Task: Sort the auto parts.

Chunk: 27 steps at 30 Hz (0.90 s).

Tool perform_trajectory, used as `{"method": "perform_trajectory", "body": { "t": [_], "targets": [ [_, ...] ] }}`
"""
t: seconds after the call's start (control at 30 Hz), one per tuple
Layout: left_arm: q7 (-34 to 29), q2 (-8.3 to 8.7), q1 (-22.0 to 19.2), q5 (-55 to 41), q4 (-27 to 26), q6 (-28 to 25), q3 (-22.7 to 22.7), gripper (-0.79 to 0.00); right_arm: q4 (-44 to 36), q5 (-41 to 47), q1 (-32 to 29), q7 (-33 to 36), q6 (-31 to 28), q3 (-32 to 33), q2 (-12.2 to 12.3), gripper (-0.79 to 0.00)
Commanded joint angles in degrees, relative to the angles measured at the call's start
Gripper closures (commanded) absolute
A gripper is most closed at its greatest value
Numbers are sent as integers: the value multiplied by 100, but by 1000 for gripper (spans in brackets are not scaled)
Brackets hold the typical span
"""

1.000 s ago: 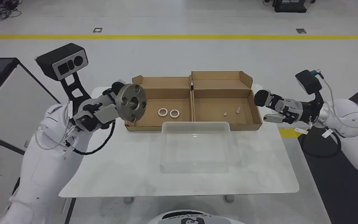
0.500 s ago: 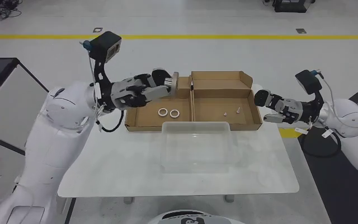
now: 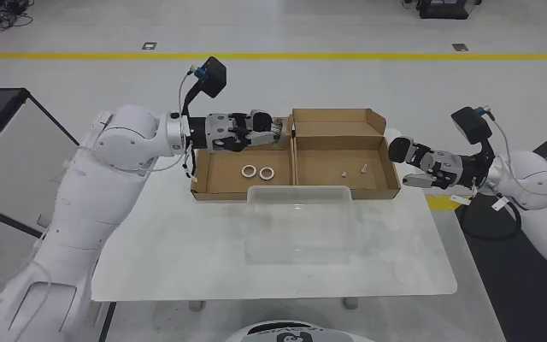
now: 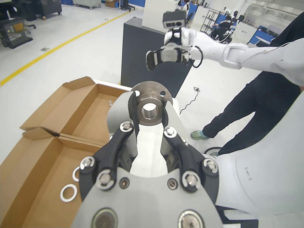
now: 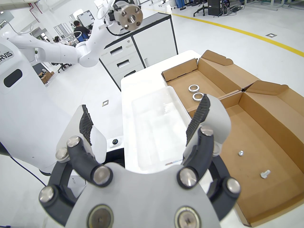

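Flange (image 4: 148, 88) is pinched by its hub in left hand (image 4: 149, 110), held over back edge of left box (image 3: 224, 176). Right hand (image 5: 144, 106) is spread, empty, beside right box (image 3: 329, 162).

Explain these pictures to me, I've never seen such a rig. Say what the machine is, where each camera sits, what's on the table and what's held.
This is a two-armed robot at a white table. The wide picture looks down from above its arms. The other two come from a camera on each wrist, so each shows its own gripper close up. On the table: one open box holding two rings, a second box beside it holding a bolt and what looks like a nut, and a clear tray in front. The left gripper is shut on a metal flange above the first box's back. The right gripper is open, holding nothing, beside the second box.
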Motion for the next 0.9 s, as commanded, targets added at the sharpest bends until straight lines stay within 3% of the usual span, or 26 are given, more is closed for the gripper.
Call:
{"method": "perform_trajectory", "body": {
  "t": [0.0,0.5,0.87],
  "targets": [
    [-66,-16,-131,253,163,-46,87,0,0,0,0,0,0,0,0,-785],
    [93,-360,-1339,1838,2162,-351,1176,0,0,0,0,0,0,0,0,-785],
    [405,-647,-1789,2907,3605,-432,1897,0,0,0,0,0,0,0,0,-785]
  ]
}}
